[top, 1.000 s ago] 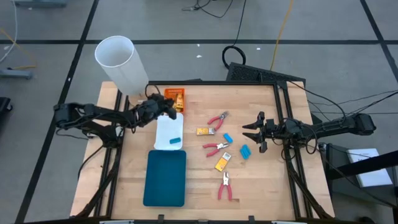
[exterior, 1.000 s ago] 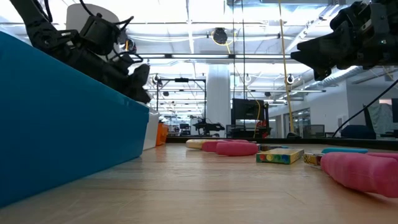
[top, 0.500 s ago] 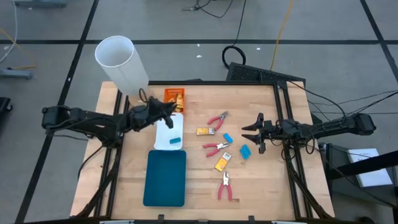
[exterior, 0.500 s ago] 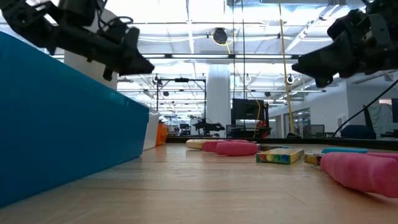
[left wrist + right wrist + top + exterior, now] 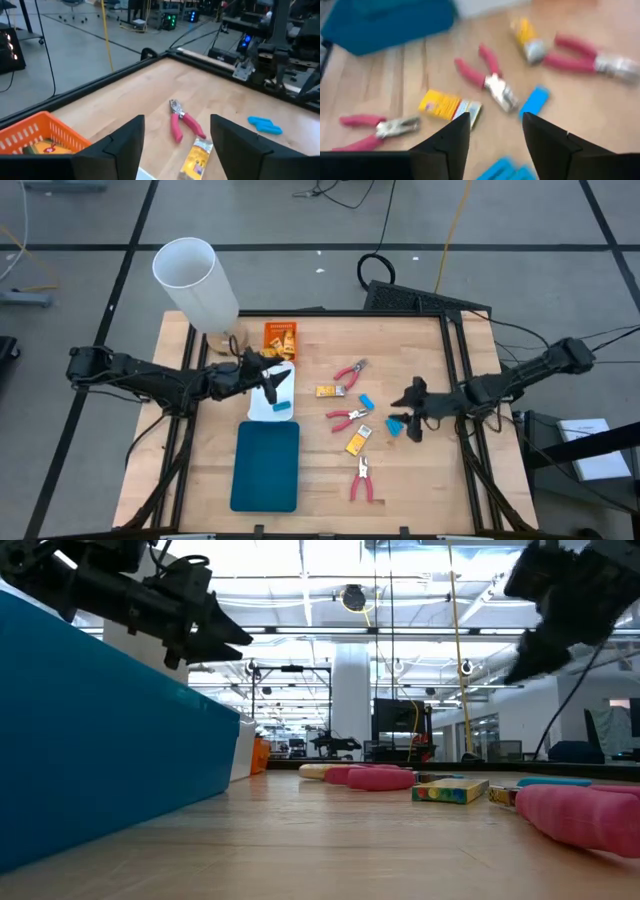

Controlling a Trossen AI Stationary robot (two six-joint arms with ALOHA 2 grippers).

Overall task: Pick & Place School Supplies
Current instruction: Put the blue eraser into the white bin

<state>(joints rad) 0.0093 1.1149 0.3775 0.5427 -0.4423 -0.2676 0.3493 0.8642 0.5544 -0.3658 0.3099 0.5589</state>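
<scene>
left gripper: open, empty, over white tray | right gripper: open, empty, above blue piece | risk: fingers could push the piece away.

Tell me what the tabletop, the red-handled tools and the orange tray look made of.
Tabletop: pale wood, visible grain and plank seams. Red-handled tools: shiny grey metal heads, handles likely rubber or plastic coated. Orange tray: probably moulded plastic, walls a lattice of slots.

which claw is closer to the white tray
Left. The left claw hangs over the white tray; the right claw is far across the table by a blue piece.
</scene>
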